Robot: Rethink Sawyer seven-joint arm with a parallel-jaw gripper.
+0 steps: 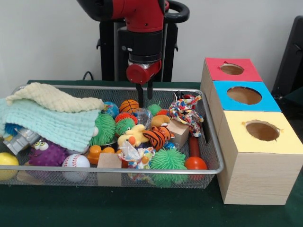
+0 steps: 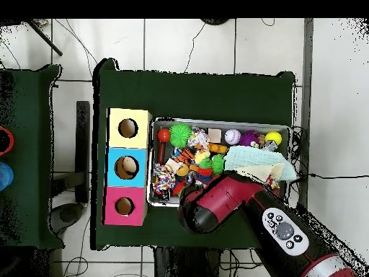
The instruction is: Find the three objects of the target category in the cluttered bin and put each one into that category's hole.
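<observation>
My gripper (image 1: 144, 92) hangs just above the toys near the back of the wire bin (image 1: 118, 170), fingers a little apart and nothing between them. Right below and in front of it lie an orange basketball (image 1: 129, 105) and a clear ball (image 1: 143, 115). The bin also holds green spiky balls (image 1: 168, 160), a baseball (image 1: 75, 161), a red ball (image 1: 195, 163), a tiger toy (image 1: 156, 137) and a rope toy (image 1: 185, 109). The box to the right has a red hole (image 1: 232, 69), a blue hole (image 1: 244, 95) and a yellow hole (image 1: 262, 130). In the overhead view the arm (image 2: 216, 205) hides the gripper.
A mint cloth (image 1: 52, 120) and a cream cloth (image 1: 52, 97) cover the bin's left part. A purple fuzzy toy (image 1: 47, 152), a yellow ball (image 1: 7, 159) and wooden blocks (image 1: 109, 161) lie near the front. The box (image 2: 128, 167) stands against the bin (image 2: 223, 120).
</observation>
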